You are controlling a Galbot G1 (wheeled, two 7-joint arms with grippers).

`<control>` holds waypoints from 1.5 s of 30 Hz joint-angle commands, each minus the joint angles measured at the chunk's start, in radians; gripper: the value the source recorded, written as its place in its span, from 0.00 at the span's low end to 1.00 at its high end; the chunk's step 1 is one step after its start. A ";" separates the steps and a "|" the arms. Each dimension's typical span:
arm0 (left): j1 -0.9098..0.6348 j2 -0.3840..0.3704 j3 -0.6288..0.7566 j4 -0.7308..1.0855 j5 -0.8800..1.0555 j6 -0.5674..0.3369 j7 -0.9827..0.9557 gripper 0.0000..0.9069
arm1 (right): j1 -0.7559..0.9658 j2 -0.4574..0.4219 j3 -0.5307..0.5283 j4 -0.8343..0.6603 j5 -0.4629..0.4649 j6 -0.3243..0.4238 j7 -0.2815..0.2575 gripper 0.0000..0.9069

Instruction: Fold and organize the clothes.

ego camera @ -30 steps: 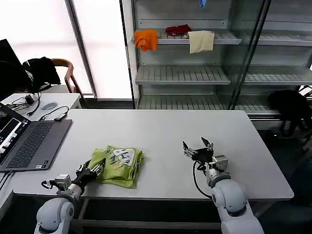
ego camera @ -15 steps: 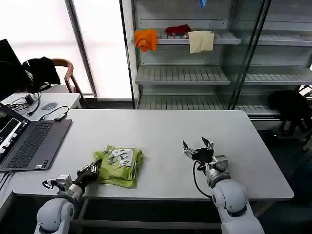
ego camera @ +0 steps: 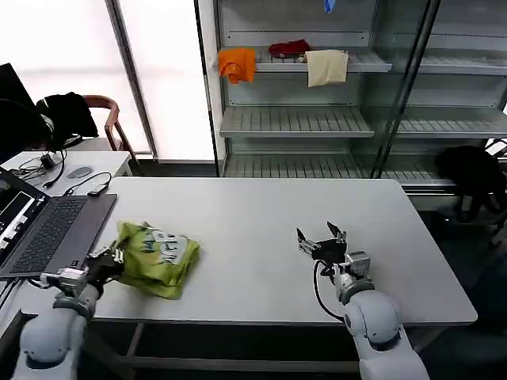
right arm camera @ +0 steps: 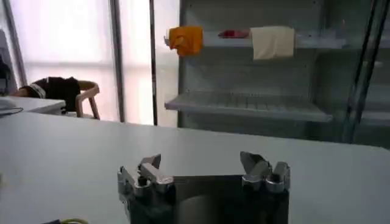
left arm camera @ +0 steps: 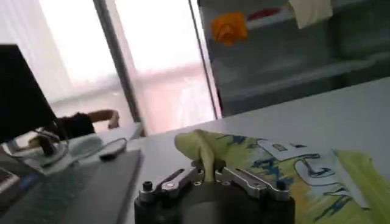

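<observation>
Folding looked finished: the lime-green T-shirt (ego camera: 155,257) lay as a compact bundle on the white table (ego camera: 261,229), close beside the laptop (ego camera: 43,233). The left gripper (ego camera: 105,262) was clamped on its edge, lifting it, while the right gripper (ego camera: 322,243) waited spread and empty.

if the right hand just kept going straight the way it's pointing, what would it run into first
Probably nothing close: the open right hand points across bare table toward the shelving. The way looks free up to the table's far edge, though depth is uncertain.
</observation>
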 commanded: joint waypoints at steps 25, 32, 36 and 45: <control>0.029 -0.075 0.292 -0.278 0.238 0.111 -0.026 0.02 | -0.054 -0.035 0.054 -0.035 0.012 0.051 -0.015 1.00; 0.000 -0.169 0.457 -0.259 0.196 0.188 -0.104 0.03 | -0.067 -0.038 0.066 -0.034 0.011 0.058 -0.015 1.00; -0.007 -0.188 0.506 -0.244 0.173 0.193 -0.132 0.03 | -0.067 -0.038 0.069 -0.033 0.011 0.058 -0.014 1.00; -0.032 -0.262 0.631 -0.159 0.135 0.192 -0.205 0.23 | -0.057 -0.028 0.059 -0.024 0.005 0.048 -0.011 1.00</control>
